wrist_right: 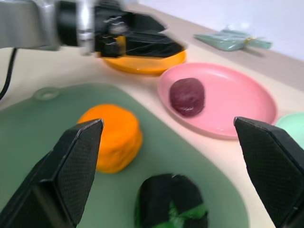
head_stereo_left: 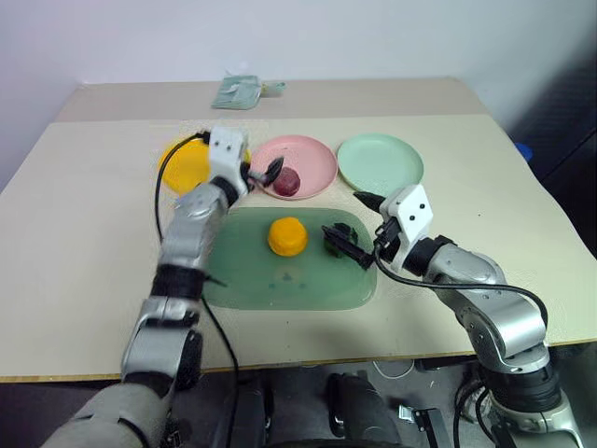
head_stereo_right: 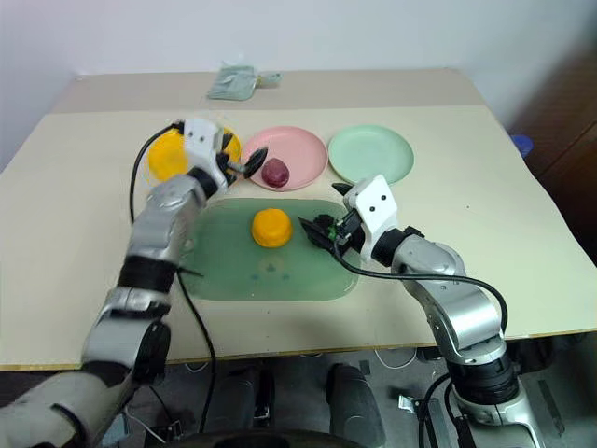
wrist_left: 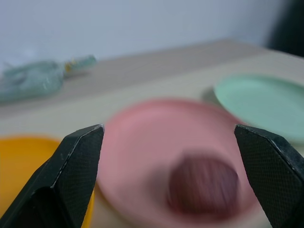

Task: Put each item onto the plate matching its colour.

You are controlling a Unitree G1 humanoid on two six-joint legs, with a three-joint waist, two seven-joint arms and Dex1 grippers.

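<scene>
Right wrist view brings the green-and-black item (wrist_right: pixel 172 202) up close on the green board (wrist_right: pixel 28 123), a lump the head views half hide behind the right gripper (head_stereo_left: pixel 347 245).

Left wrist view looks between the wide-apart fingers of the left gripper (wrist_left: pixel 171 156) at the maroon item (wrist_left: pixel 203 184) lying on the pink plate (wrist_left: pixel 142 142), with nothing held; the head views show that gripper (head_stereo_left: pixel 263 173) at the plate's near-left edge. The right gripper's fingers are spread wide and empty, just beside the green-and-black item. The orange item (head_stereo_left: pixel 287 235) sits on the board, near its middle, apart from the yellow plate (head_stereo_left: pixel 182 163), which holds nothing that can be seen. The mint plate (head_stereo_left: pixel 381 161) lies bare beside the pink one. A pale green packet (head_stereo_left: pixel 238 91) rests at the table's (head_stereo_left: pixel 84 233) far edge.
</scene>
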